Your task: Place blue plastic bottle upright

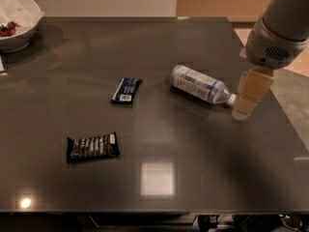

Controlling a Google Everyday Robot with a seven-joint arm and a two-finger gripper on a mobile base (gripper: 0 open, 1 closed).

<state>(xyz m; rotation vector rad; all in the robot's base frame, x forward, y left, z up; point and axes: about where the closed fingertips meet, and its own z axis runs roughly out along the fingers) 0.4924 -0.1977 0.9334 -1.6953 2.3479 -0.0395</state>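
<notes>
The blue plastic bottle (pixel 199 84) lies on its side on the dark table (pixel 193 158), right of centre. It is clear with a white-and-blue label, and its white cap points right and toward me. My gripper (pixel 244 109) hangs from the grey arm at the right, just right of the bottle's cap and very close to it. It holds nothing that I can see.
A dark-blue snack wrapper (pixel 126 90) lies left of the bottle. A black snack bar (pixel 92 147) lies at the front left. A white bowl (pixel 17 21) with red food stands at the far left corner. The table's right edge runs under the arm.
</notes>
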